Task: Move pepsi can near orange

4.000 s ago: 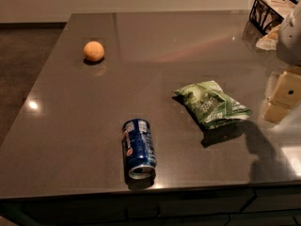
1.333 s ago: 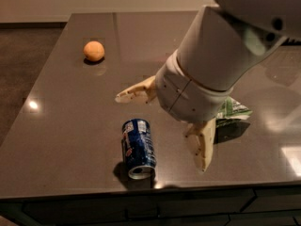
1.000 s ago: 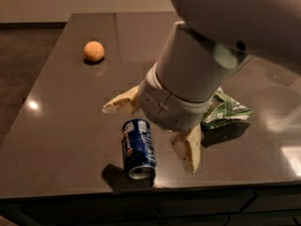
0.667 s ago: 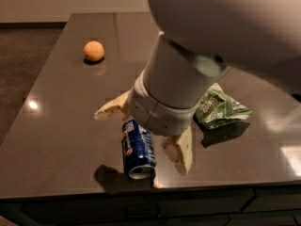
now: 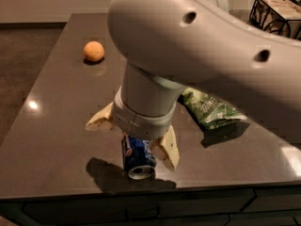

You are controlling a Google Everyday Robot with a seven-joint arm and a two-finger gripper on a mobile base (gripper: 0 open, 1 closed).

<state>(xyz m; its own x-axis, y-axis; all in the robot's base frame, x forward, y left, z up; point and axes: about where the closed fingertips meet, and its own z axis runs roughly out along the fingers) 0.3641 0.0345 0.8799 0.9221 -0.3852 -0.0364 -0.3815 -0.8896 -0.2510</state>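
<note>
My gripper (image 5: 134, 136) hangs over the pepsi can (image 5: 138, 158), jaws apart astride it. The can lies flat, silver end facing the camera; the orange (image 5: 94, 51) is well behind it.

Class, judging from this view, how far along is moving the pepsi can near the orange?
Done: the pincer is over the pepsi can, fingers open on either side. In hand: the grasp, not yet closed; the can lies on its side near the front edge of the table. Left: closing, lifting and carrying it to the orange, far off at the back left.
</note>
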